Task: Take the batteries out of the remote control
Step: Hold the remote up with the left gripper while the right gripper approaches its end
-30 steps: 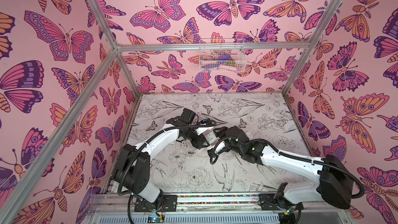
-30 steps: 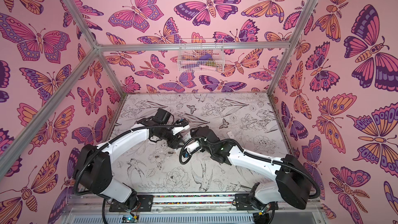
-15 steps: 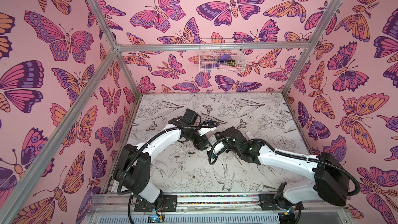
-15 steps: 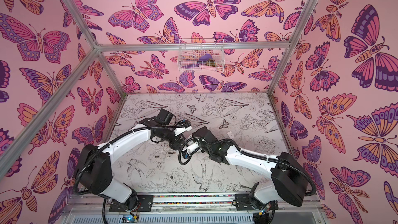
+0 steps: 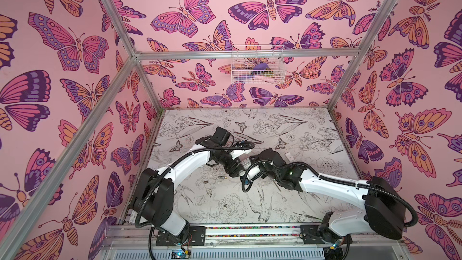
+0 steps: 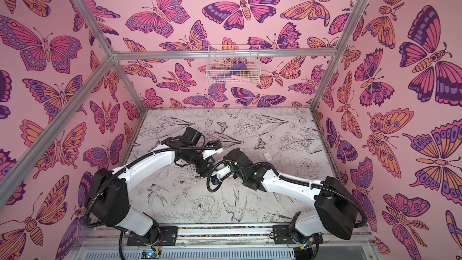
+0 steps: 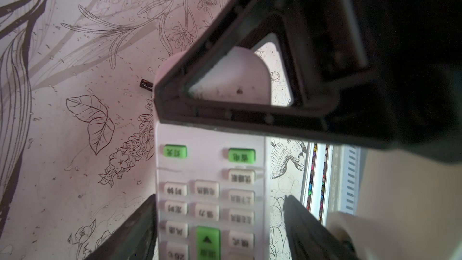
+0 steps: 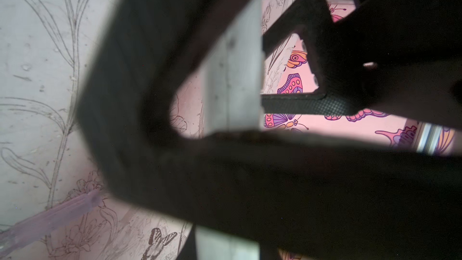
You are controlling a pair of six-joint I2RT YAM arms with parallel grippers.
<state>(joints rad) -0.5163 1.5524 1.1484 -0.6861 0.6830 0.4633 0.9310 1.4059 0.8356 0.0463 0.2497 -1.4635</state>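
The white remote control [image 7: 210, 171] is held off the table, button face toward the left wrist camera. My left gripper [image 7: 220, 198] stands open around its lower half, with a gap beside one finger [image 7: 300, 221]. My right gripper [image 8: 225, 243] is shut on the remote's far end, seen edge-on as a white slab [image 8: 232, 76]; one of its fingers [image 7: 225, 113] lies across the remote's face. In both top views the grippers meet mid-table at the remote [image 5: 246, 165]. One of the batteries [image 7: 146, 84] [image 5: 222, 177], black, lies on the table nearby. The remote's battery side is hidden.
A small white cover-like piece [image 5: 290, 156] [image 6: 268, 156] lies on the table to the right of the grippers. A clear purple-tinted tool handle [image 8: 50, 218] lies on the table. A wire basket [image 5: 257, 65] hangs on the back wall. Aluminium posts frame the cell.
My right gripper has closed on the remote's end after reaching in toward it. My left gripper's jaws have spread wider around the remote.
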